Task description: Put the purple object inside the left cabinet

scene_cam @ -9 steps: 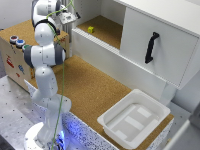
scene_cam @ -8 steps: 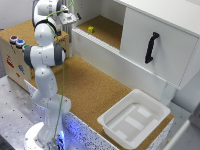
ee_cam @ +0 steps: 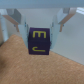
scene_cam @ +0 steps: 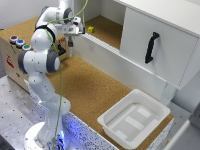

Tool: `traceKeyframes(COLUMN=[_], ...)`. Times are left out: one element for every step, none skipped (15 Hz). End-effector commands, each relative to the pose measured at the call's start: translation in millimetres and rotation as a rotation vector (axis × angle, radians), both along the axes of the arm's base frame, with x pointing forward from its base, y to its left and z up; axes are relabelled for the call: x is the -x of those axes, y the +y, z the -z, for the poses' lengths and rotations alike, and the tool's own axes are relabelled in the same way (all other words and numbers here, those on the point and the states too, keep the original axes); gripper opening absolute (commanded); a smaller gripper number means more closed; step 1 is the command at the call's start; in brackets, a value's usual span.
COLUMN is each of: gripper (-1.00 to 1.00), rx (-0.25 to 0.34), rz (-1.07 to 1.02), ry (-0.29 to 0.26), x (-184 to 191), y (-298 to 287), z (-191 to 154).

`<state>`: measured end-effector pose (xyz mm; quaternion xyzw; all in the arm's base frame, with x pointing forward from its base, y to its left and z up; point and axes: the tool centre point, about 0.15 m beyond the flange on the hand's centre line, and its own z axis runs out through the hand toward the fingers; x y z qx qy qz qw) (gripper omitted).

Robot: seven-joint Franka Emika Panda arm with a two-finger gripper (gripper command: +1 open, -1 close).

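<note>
The arm has shifted right and slightly down since before: purple cube [ee_cam: 38, 41] with yellow letters, held between gripper [ee_cam: 39, 21] fingers.

Even, diffuse indoor light fills both views, bright on the large white-walled cabinet compartment [scene_cam: 102, 25] without harsh glare. The exterior view is soft and low in detail. The wrist view is blurrier still, with edges smeared and shadows faint.
</note>
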<state>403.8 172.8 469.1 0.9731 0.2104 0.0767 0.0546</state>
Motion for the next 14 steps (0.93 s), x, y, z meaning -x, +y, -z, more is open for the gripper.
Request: traceKeyframes(gripper=[-1.0,-1.0,-1.0,-1.0,-1.0,-1.0,-1.0,-1.0,-1.0,-1.0,-1.0,-1.0,-1.0,-1.0], rx=[-0.097,-0.117,-0.121,-0.124,-0.133,-0.146,-0.155,-0.16,-0.161,-0.185,-0.179,-0.177,-0.177,-0.174], rz=[0.157,0.179,0.197,0.222,0.247,0.267,0.28,0.292,0.318,0.357,0.375,0.389,0.392,0.391], ry=[-0.17,-0.2,-0.225,-0.264,-0.29,-0.313,-0.333,-0.341,-0.361,-0.358,-0.368,-0.374,-0.377,-0.389], x=[-46.3,-64.9,-81.7,-101.8,-119.2,-136.0,-150.8,-162.1,-174.3,-185.6,-198.0,-207.8,-216.3,-224.2], y=[-37.4,-34.4,-31.0,-26.9,-23.6,-19.0,-13.8,-10.1,-8.0,-8.1,-5.3,-3.3,0.4,2.7], z=[16.7,10.7,4.7,-2.6,-8.7,-14.1,-18.6,-20.4,-21.9,-18.2,-14.6,-12.6,-11.9,-13.4])
